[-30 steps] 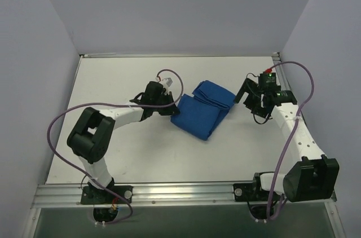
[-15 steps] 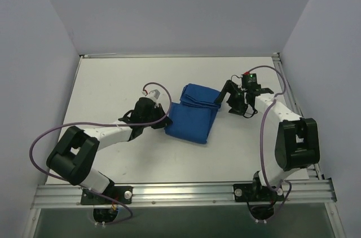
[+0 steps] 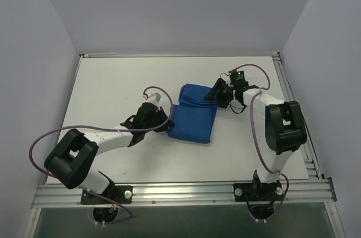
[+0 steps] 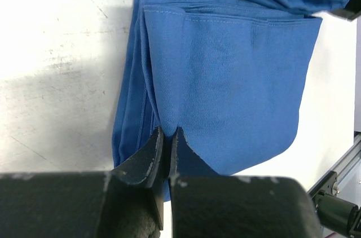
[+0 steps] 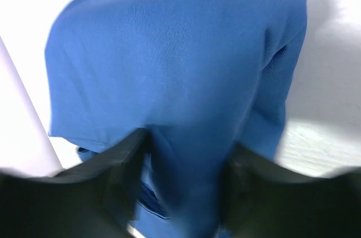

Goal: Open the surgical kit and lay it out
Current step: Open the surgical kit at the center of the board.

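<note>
The surgical kit is a folded royal-blue cloth bundle lying mid-table. My left gripper is at its left edge, shut on a pinched fold of the cloth. The left wrist view shows the two dark fingertips squeezed together on that fold of the kit. My right gripper reaches over the bundle's far right corner. In the right wrist view its jaws stand apart on either side of a raised hump of the kit's cloth. What is inside the wrap is hidden.
The white table is bounded by grey walls on three sides. A metal rail with both arm bases runs along the near edge. Purple cables loop from each arm.
My right gripper swung left from beside the kit onto its far right corner, and its jaws narrowed. My left arm drew back toward the near left, holding the cloth edge, and the bundle shifted slightly.
</note>
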Action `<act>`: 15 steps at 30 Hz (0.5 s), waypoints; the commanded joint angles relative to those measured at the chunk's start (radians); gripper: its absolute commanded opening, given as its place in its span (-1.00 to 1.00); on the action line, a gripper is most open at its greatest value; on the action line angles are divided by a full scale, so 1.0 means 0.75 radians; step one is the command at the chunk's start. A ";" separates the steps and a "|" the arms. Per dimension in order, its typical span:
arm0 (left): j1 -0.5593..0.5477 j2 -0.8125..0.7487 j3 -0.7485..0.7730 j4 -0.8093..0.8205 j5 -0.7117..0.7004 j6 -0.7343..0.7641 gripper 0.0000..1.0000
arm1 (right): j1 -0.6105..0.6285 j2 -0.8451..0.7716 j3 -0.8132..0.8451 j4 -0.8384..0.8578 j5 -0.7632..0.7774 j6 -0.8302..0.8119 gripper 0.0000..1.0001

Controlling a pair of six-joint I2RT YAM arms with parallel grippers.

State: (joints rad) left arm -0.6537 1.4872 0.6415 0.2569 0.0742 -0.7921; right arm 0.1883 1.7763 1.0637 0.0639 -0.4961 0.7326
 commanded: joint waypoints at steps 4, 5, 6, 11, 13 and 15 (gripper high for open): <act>-0.096 -0.060 -0.033 0.091 -0.133 -0.065 -0.95 | 0.021 0.124 0.220 0.054 -0.097 0.019 -0.35; -0.110 -0.064 -0.041 0.097 -0.156 -0.071 -0.95 | 0.021 0.141 0.242 0.062 -0.103 0.023 -0.35; -0.137 -0.064 -0.047 0.103 -0.191 -0.079 -0.95 | 0.025 0.153 0.285 0.068 -0.110 0.027 -0.35; -0.172 -0.056 -0.076 0.128 -0.242 -0.105 -0.95 | 0.027 0.235 0.414 0.085 -0.132 0.052 -0.01; -0.184 -0.056 -0.080 0.140 -0.254 -0.112 -0.95 | 0.025 0.296 0.500 0.046 -0.142 0.054 0.17; -0.184 -0.052 -0.068 0.126 -0.260 -0.108 -0.95 | 0.025 0.335 0.563 0.017 -0.146 0.032 0.24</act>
State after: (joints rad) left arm -0.7799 1.4677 0.5903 0.3271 -0.1017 -0.8616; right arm 0.1989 1.9923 1.4059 0.0711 -0.5758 0.7639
